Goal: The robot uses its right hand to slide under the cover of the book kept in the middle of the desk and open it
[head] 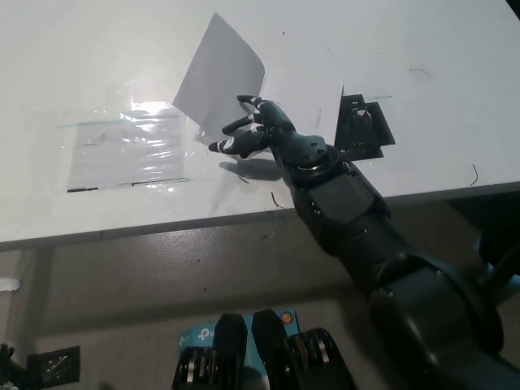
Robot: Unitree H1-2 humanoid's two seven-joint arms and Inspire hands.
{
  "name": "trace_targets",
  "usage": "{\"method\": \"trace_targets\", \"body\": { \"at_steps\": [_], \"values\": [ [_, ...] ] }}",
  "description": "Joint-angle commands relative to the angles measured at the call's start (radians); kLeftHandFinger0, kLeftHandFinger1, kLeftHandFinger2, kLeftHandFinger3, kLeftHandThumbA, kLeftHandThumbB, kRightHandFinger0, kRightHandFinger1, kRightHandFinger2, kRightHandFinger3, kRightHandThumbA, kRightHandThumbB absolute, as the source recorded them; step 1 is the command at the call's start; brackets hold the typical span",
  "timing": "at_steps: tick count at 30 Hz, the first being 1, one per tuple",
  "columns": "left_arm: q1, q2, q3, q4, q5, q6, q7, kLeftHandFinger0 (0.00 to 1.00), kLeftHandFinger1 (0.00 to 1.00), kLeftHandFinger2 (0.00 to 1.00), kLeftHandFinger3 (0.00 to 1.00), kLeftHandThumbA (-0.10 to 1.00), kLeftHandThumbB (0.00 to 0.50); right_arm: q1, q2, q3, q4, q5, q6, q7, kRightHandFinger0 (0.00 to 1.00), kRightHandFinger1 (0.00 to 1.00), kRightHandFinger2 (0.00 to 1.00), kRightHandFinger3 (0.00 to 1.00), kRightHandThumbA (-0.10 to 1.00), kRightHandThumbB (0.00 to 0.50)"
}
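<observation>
Book [301, 110] sits mid-surface [97, 49], white and thin, with its cover [218, 77] already lifted and tilted up and away from the rest. Cover is plain white with no visible print on the face toward the camera, and its top edge curls a little. A dark patterned panel [361, 126] shows at the far side of the book from the cover; cannot tell if it is part of the book or something lying just beside it.

Right hand [260, 130] is at the near lower edge of the raised cover, fingers [231, 145] spread loosely and partly curled, not clamped on anything; they look to be touching the cover's underside or edge, propping it. The slide-under looks done.

Judgement: roughly halfway. Cover is up and past vertical but not laid flat, so what is left is pushing it on over until it rests open on the surface beyond the book.

A clear plastic sheet [122, 146] lies flat on the surface on the cover's side of the book, close to where the cover would likely land.

Left hand not in view.
</observation>
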Motion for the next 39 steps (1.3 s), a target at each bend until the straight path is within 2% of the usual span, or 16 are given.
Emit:
{"method": "trace_targets", "body": {
  "at_steps": [1, 4, 6, 8, 10, 11, 13, 15, 17, 19, 25, 26, 32, 35, 36, 39],
  "values": [
    [0.001, 0.018, -0.003, -0.037, 0.008, -0.002, 0.0, 1.0, 1.0, 1.0, 1.0, 1.0, 0.0, -0.037, 0.015, -0.029, -0.007, 0.027, 0.036, -0.029, 0.28, 0.36, 0.49, 0.96, 0.96, 0.216],
    [0.003, 0.018, -0.004, -0.033, 0.012, -0.003, 0.003, 1.0, 1.0, 1.0, 1.0, 1.0, 0.0, -0.03, 0.011, -0.043, -0.019, 0.038, 0.034, 0.0, 0.35, 0.43, 0.57, 1.0, 0.96, 0.227],
    [0.0, 0.02, 0.0, -0.022, 0.005, -0.007, -0.004, 1.0, 1.0, 1.0, 1.0, 1.0, 0.0, -0.032, 0.011, -0.062, -0.037, 0.052, 0.04, -0.003, 0.35, 0.41, 0.54, 0.98, 0.94, 0.235],
    [0.0, 0.017, 0.003, -0.016, 0.004, -0.01, -0.001, 1.0, 1.0, 1.0, 1.0, 1.0, 0.0, -0.027, 0.006, -0.069, -0.058, 0.058, 0.04, 0.017, 0.41, 0.48, 0.57, 1.0, 0.93, 0.188],
    [0.001, 0.011, 0.008, -0.031, 0.001, -0.007, 0.01, 1.0, 1.0, 1.0, 1.0, 1.0, 0.0, -0.025, 0.003, -0.081, -0.082, 0.067, 0.046, 0.026, 0.44, 0.52, 0.59, 1.0, 0.93, 0.188],
    [0.008, 0.008, 0.003, -0.05, 0.005, 0.005, 0.012, 1.0, 1.0, 1.0, 1.0, 1.0, 0.0, -0.015, -0.008, -0.084, -0.135, 0.074, 0.055, 0.056, 0.44, 0.54, 0.63, 1.0, 1.0, 0.187],
    [0.007, 0.008, 0.007, -0.045, 0.003, 0.003, 0.015, 1.0, 1.0, 1.0, 1.0, 1.0, 0.0, 0.005, -0.009, -0.105, -0.202, 0.093, 0.082, 0.059, 0.43, 0.54, 0.67, 1.0, 1.0, 0.199],
    [0.007, 0.009, 0.008, -0.034, 0.006, -0.008, 0.013, 1.0, 1.0, 1.0, 1.0, 1.0, 0.0, 0.023, -0.009, -0.14, -0.282, 0.127, 0.126, 0.055, 0.47, 0.56, 0.72, 1.0, 0.96, 0.194],
    [0.013, 0.006, 0.008, -0.039, 0.003, -0.01, 0.004, 1.0, 1.0, 1.0, 1.0, 1.0, 0.0, 0.057, -0.021, -0.172, -0.401, 0.154, 0.159, 0.06, 0.46, 0.59, 0.74, 1.0, 0.99, 0.179],
    [0.012, 0.003, 0.01, -0.032, 0.001, -0.019, 0.002, 1.0, 1.0, 1.0, 1.0, 1.0, 0.0, 0.077, -0.027, -0.223, -0.483, 0.191, 0.197, 0.041, 0.42, 0.55, 0.73, 1.0, 0.95, 0.189],
    [0.021, 0.002, 0.012, -0.022, -0.007, -0.026, -0.016, 1.0, 1.0, 1.0, 1.0, 1.0, 0.0, 0.133, -0.042, -0.351, -0.678, 0.297, 0.262, 0.035, 0.45, 0.57, 0.74, 1.0, 0.88, 0.194],
    [0.023, -0.002, 0.017, -0.025, -0.009, -0.033, -0.009, 1.0, 1.0, 1.0, 1.0, 1.0, 0.0, 0.141, -0.046, -0.367, -0.703, 0.307, 0.272, 0.034, 0.43, 0.55, 0.7, 1.0, 0.88, 0.196],
    [0.047, -0.002, 0.007, -0.038, -0.013, -0.023, -0.038, 1.0, 1.0, 1.0, 1.0, 1.0, 0.0, 0.196, -0.073, -0.439, -0.802, 0.373, 0.317, 0.023, 0.46, 0.57, 0.72, 1.0, 0.87, 0.174],
    [0.042, -0.005, 0.01, -0.034, -0.014, -0.027, -0.028, 1.0, 1.0, 1.0, 1.0, 1.0, 0.0, 0.233, -0.104, -0.463, -0.829, 0.406, 0.317, 0.048, 0.59, 0.67, 0.76, 1.0, 0.92, 0.147],
    [0.037, -0.004, 0.013, -0.028, -0.018, -0.028, -0.027, 1.0, 1.0, 1.0, 1.0, 1.0, 0.0, 0.241, -0.106, -0.478, -0.842, 0.429, 0.317, 0.031, 0.58, 0.7, 0.78, 1.0, 0.89, 0.151],
    [0.035, -0.004, 0.014, -0.024, -0.014, -0.031, -0.017, 1.0, 1.0, 1.0, 1.0, 1.0, 0.0, 0.284, -0.138, -0.489, -0.873, 0.459, 0.317, 0.05, 0.52, 0.64, 0.79, 1.0, 0.92, 0.14]
  ]
}}
